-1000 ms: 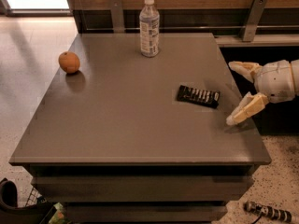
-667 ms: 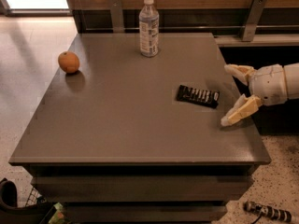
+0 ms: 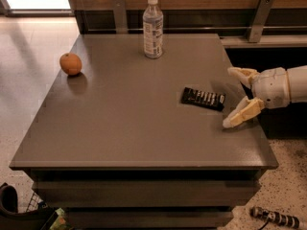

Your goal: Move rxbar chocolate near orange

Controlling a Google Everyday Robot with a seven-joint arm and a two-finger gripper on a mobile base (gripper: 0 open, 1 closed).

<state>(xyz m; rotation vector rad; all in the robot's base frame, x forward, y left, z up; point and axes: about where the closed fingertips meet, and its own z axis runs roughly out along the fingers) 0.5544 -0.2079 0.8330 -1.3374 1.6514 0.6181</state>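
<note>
My gripper (image 3: 231, 97) is a little farther left than a second ago. It now reaches in over the right edge of the table (image 3: 120, 128), so the gap to the rxbar chocolate (image 3: 203, 98) is narrower. Most of that shift comes early in the second, and after that I only creep. My lower finger (image 3: 242, 113) now has its tip just right of the bar's near corner, apart from it. More of my white wrist (image 3: 276, 86) shows inside the right border.
</note>
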